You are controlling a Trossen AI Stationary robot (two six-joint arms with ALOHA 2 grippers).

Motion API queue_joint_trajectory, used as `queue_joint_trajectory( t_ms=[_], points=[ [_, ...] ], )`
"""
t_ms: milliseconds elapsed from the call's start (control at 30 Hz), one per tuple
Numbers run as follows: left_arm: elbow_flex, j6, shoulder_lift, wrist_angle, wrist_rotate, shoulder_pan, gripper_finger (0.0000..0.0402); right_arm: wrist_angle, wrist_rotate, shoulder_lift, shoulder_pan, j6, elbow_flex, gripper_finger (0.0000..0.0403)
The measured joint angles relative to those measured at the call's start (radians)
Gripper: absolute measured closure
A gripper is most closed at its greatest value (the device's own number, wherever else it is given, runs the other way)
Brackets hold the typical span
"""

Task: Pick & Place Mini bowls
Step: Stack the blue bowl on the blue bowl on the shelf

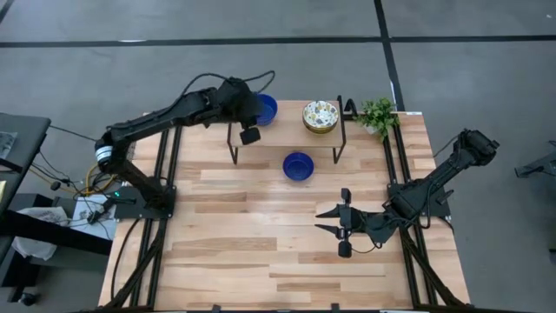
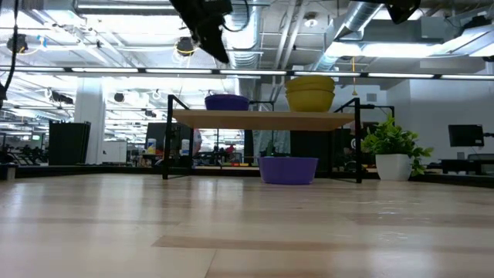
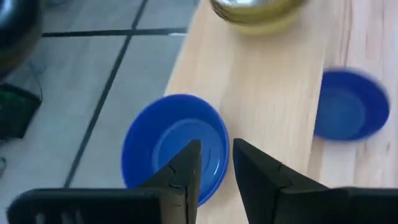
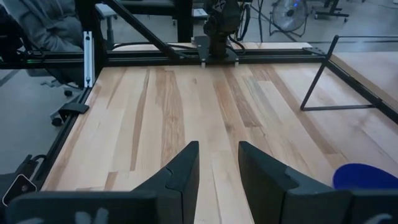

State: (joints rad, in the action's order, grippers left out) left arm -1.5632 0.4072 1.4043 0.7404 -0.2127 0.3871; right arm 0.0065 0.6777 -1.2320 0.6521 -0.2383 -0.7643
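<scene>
A solid blue mini bowl stands on the left end of a raised wooden shelf. A stack of speckled bowls sits on the shelf's right part. Another blue bowl rests on the table in front of the shelf. My left gripper hangs well above the shelf's blue bowl, pointing down, its fingers a little open. My right gripper waits open, high over the table's right near part.
A small green potted plant stands at the table's far right corner beside the shelf. The shelf stands on thin black legs at the far edge. Bare wood stretches across the middle and near part of the table.
</scene>
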Motion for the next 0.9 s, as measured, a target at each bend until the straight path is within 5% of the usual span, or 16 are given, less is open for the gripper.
queue_joint_trajectory(
  t_ms=[300,633,900],
  points=[
    [0.280,-0.314,-0.215,-0.026,0.269,-0.145,0.0309,0.001,-0.071,-0.033,0.001,-0.061,-0.001,0.0301],
    [0.813,-0.529,-0.375,-0.581,0.253,-0.531,0.0309,-0.004,-0.032,-0.169,-0.142,-0.012,-0.004,0.0301],
    [0.961,-0.474,-0.383,-0.811,0.074,-0.672,0.0309,-0.039,-0.213,-0.176,-0.343,0.134,-0.005,0.0301]
  ],
)
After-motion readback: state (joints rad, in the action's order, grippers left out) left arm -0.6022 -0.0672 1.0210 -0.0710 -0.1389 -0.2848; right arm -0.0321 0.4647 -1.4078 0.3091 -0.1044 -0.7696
